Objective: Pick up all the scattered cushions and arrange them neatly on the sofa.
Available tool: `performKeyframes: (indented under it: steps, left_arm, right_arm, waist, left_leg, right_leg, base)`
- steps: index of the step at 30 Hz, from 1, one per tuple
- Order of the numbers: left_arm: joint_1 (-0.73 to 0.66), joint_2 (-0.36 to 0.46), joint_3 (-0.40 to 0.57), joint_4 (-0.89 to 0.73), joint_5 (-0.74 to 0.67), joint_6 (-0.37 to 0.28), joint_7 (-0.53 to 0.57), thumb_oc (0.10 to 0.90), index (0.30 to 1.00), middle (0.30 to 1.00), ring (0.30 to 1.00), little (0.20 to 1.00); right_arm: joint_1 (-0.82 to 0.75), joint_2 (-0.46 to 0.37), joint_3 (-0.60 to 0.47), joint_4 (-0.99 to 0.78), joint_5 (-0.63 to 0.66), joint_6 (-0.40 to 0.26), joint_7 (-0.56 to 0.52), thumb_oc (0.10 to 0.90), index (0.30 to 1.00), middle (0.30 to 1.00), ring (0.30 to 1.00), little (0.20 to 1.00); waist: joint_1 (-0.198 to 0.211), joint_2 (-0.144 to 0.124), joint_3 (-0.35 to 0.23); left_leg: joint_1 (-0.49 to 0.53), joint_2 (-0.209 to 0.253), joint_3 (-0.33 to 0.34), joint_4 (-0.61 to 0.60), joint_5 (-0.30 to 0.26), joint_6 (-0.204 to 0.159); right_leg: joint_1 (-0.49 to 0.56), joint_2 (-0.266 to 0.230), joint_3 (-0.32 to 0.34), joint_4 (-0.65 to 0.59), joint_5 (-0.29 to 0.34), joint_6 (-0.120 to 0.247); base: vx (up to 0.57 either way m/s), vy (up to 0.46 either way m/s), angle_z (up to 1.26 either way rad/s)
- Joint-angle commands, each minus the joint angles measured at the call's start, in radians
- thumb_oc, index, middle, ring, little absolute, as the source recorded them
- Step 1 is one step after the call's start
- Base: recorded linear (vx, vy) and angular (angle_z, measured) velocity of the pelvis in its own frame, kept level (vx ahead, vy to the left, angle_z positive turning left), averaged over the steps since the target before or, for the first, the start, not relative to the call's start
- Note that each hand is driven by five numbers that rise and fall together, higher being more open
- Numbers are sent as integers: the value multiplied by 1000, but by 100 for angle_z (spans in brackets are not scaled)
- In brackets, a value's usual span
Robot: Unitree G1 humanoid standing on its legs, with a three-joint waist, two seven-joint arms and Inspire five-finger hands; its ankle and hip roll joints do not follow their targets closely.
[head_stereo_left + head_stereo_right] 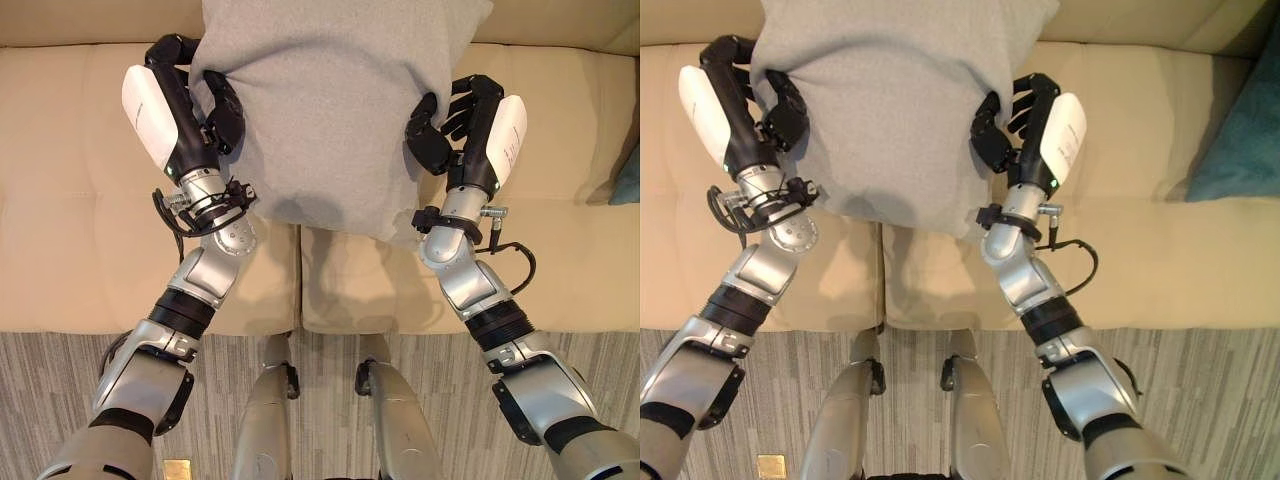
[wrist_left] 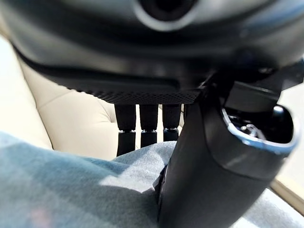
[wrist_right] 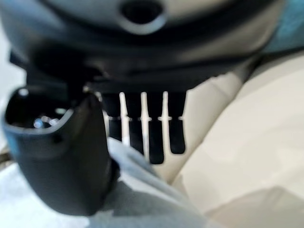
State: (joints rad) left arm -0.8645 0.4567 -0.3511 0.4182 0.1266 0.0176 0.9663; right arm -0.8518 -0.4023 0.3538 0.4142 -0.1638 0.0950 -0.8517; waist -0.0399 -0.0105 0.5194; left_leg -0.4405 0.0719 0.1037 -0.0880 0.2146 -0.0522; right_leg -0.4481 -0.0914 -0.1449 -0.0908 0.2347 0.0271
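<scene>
A large grey cushion (image 1: 330,110) hangs over the seat of the beige sofa (image 1: 80,250), held between my two hands. My left hand (image 1: 215,110) grips its left edge, thumb on the front face and fingers behind. My right hand (image 1: 440,130) pinches the right edge the same way. The left wrist view has the cushion's cloth (image 2: 57,190) squeezed between the thumb (image 2: 190,180) and the fingers. In the right wrist view the cushion (image 3: 137,199) lies under the thumb, with the fingers (image 3: 152,137) past it. The cushion's top runs out of view.
A teal cushion (image 1: 1240,130) leans at the right end of the sofa. The sofa's backrest (image 1: 560,20) runs along the far side. Grey striped carpet (image 1: 60,380) lies in front of the seat edge.
</scene>
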Motion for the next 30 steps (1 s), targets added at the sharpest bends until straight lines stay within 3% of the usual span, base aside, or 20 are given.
performKeyframes:
  steps: [1,4,10,13,15,22,23,25,26,30]
  left_arm:
    - [-101,25,8,32,95,-89,22,400,300,300,300,300]
    - [-244,41,-46,107,54,-94,22,400,300,300,300,300]
    - [-444,46,-114,185,32,-85,32,400,300,300,300,300]
    - [-543,-15,-120,229,-58,-103,23,400,300,300,300,300]
    - [-608,-1,-148,240,-46,-98,11,400,300,300,300,300]
    - [-683,40,-224,446,73,-15,79,400,300,300,300,300]
    - [-689,32,-247,502,85,4,75,800,900,900,900,900]
    - [-720,-15,-294,664,54,32,47,800,900,900,900,900]
    - [-708,-54,-296,748,17,31,-1,800,900,900,900,900]
    - [-651,-139,-243,885,-148,14,-125,800,900,900,900,900]
  right_arm:
    - [-81,-60,-63,2,-73,-84,-96,400,300,300,300,300]
    - [-247,-97,3,144,-36,-71,-124,400,300,300,300,300]
    - [-432,-130,61,196,-48,-30,-157,400,300,300,300,300]
    - [-579,-175,145,241,-105,20,-160,400,300,300,300,300]
    - [-641,-201,187,264,-136,38,-157,400,300,300,300,300]
    - [-673,-152,260,366,-162,8,-166,400,300,300,300,300]
    - [-675,-143,282,399,-170,-1,-166,800,900,900,900,900]
    - [-682,-89,312,509,-94,-41,-128,800,900,900,900,900]
    - [-685,-45,296,571,2,-77,-89,800,900,900,900,900]
    - [-664,46,291,657,233,-107,53,800,900,900,900,900]
  waist:
    - [-1,21,-213]
    - [1,14,-212]
    - [-2,3,-210]
    - [-2,-3,-213]
    - [-3,0,-211]
    - [-12,1,-213]
    - [-13,1,-213]
    - [-15,-2,-216]
    - [-18,-4,-215]
    - [-22,-11,-221]
  left_leg:
    - [4,7,-44,1,-120,-37]
    - [-9,10,-45,1,-114,-40]
    - [-25,12,-49,1,-102,-42]
    - [-29,11,-50,1,-103,-43]
    - [-36,7,-48,1,-93,-43]
    - [-55,5,-44,1,-92,-46]
    - [-62,5,-43,1,-90,-45]
    - [-83,8,-40,1,-79,-47]
    - [-94,9,-41,1,-74,-48]
    - [-104,17,-48,1,-89,-59]
  right_leg:
    - [83,-46,26,13,-172,108]
    - [71,-43,21,12,-164,110]
    - [54,-40,16,13,-154,113]
    - [50,-39,19,14,-155,115]
    - [42,-40,21,14,-147,117]
    - [23,-42,23,13,-138,121]
    - [16,-42,23,11,-134,121]
    - [-7,-41,19,10,-123,122]
    - [-18,-41,19,7,-118,123]
    - [-33,-38,27,4,-129,130]
  base:
    - [-52,-1,-3]
    - [-43,-13,-2]
    - [-12,-2,0]
    - [0,0,0]
    - [-15,8,-1]
    - [-14,7,1]
    - [-46,10,-5]
    - [-56,-9,-4]
    - [-49,-17,-2]
    - [68,-8,-4]
